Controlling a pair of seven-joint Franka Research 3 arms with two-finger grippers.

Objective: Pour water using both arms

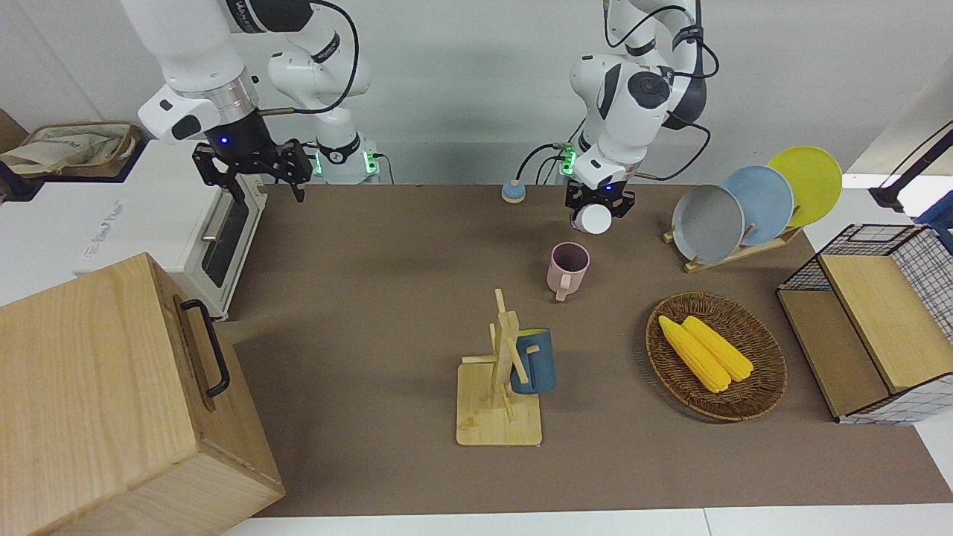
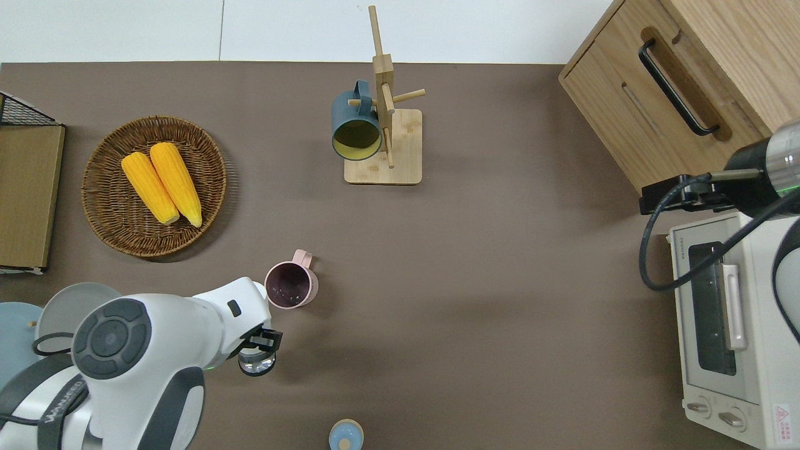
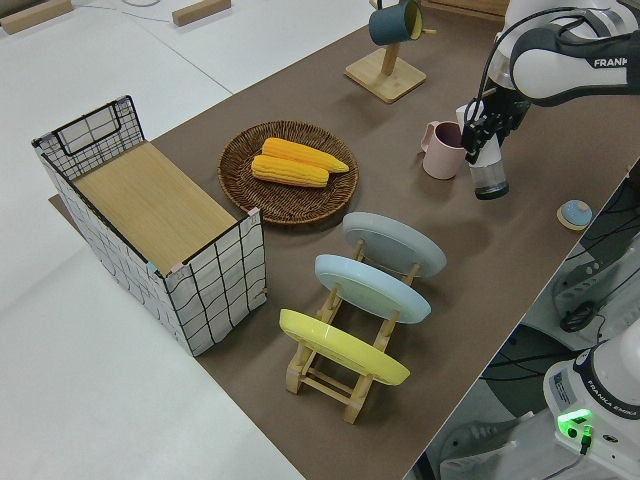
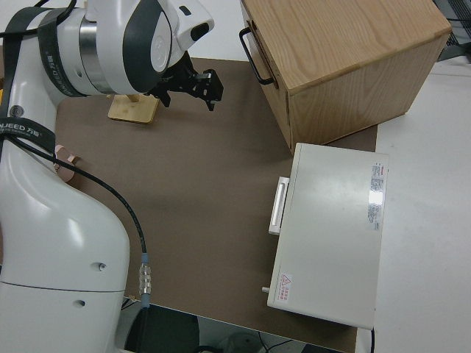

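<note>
Overhead view: the left end effector (image 2: 257, 351) is clamped on a white container with a clear end (image 2: 256, 362), held above the brown tabletop (image 2: 475, 300) just nearer the robots than the pink mug (image 2: 289, 284). The container appears tipped, though its contents are hard to make out. The mug stands upright, handle pointing away from the robots. Farther out, two corn cobs (image 2: 161, 182) lie in a wicker basket (image 2: 106, 219), and a blue mug (image 2: 355, 128) hangs on the wooden rack (image 2: 387, 125). The right end effector (image 1: 253, 165), fingers apart, is parked.
</note>
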